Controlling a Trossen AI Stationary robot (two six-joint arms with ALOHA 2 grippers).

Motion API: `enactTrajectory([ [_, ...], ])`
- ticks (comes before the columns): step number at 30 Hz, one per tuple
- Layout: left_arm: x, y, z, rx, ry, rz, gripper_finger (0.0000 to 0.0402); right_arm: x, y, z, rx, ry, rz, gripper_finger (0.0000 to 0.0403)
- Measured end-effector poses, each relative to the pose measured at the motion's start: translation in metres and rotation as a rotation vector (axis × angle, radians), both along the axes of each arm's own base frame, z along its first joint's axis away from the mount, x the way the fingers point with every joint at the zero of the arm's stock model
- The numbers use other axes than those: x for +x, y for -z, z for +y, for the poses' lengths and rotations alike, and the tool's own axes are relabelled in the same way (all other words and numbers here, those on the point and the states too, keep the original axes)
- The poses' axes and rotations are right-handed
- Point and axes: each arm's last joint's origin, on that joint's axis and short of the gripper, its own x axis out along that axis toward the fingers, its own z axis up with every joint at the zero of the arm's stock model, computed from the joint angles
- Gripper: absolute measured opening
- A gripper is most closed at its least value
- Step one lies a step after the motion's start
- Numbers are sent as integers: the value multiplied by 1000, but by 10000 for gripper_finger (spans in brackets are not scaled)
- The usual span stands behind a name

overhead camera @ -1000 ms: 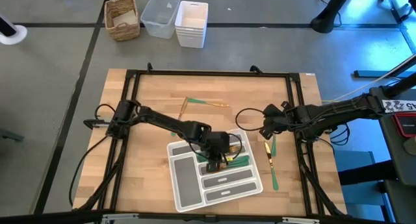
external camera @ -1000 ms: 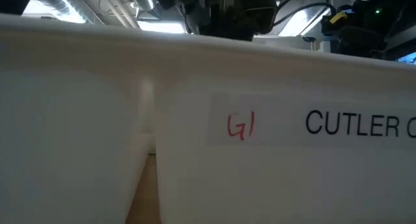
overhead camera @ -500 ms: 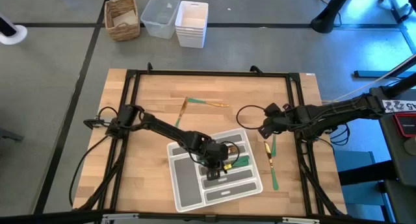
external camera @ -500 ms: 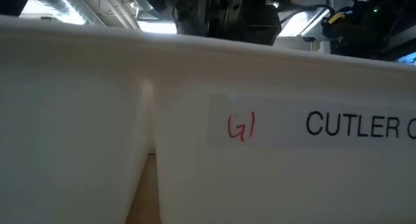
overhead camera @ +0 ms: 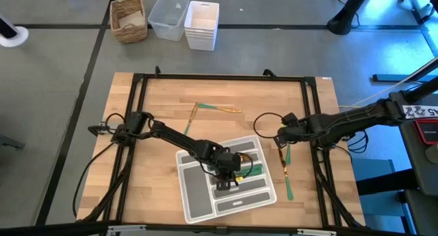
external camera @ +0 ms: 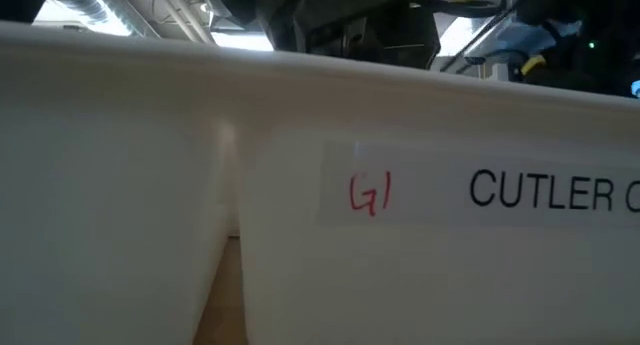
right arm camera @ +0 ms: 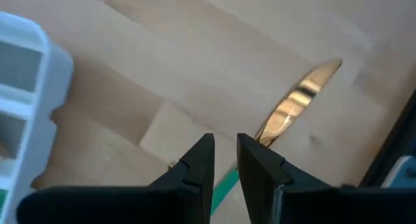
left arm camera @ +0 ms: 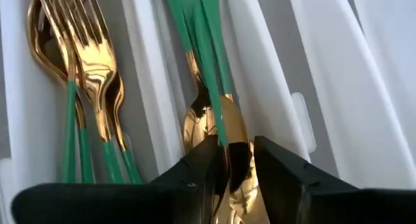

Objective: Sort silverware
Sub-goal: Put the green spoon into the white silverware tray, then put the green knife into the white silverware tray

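**Left gripper in tray, right gripper over table knife**

While I'm watching the high view, the left gripper (overhead camera: pixel 229 173) is sitting down inside the grey tray (overhead camera: pixel 195 200), over a compartment near its middle. In the left wrist view its fingers (left arm camera: pixel 286 169) are standing a little apart, with a gold spoon (left arm camera: pixel 224 136) showing in the gap between them; I can't tell if the pads are touching it. That spoon is lying on other green-handled pieces in the same slot. Gold forks (left arm camera: pixel 88 55) are lying stacked in the next compartment, heads pointing away from the camera.

I'm seeing the right gripper (overhead camera: pixel 282 137) hovering at the table's right side, just beside the tray's right edge. In the right wrist view its fingers (right arm camera: pixel 198 162) are showing a narrow gap, nothing between them. A gold knife (right arm camera: pixel 296 100) is lying flat on the wood just beyond the fingertips.

More silverware is lying loose on the table (overhead camera: pixel 157 113): two pieces (overhead camera: pixel 205 109) near the far middle, and a green-handled piece (overhead camera: pixel 289 189) near the right edge.

The low view is mostly blocked by the tray wall.
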Motion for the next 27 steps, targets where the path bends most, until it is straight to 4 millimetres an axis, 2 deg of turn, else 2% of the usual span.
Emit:
enactTrajectory([
  [6,-5,-22,2,-107,30,-16,85,-2,14,3,106,-9,12,67],
  [12,-8,-23,-4,-221,118,23,72,-2,15,3,105,-12,11,67],
  [27,-7,-26,31,56,-65,7,35,-2,15,2,81,-22,14,67],
])
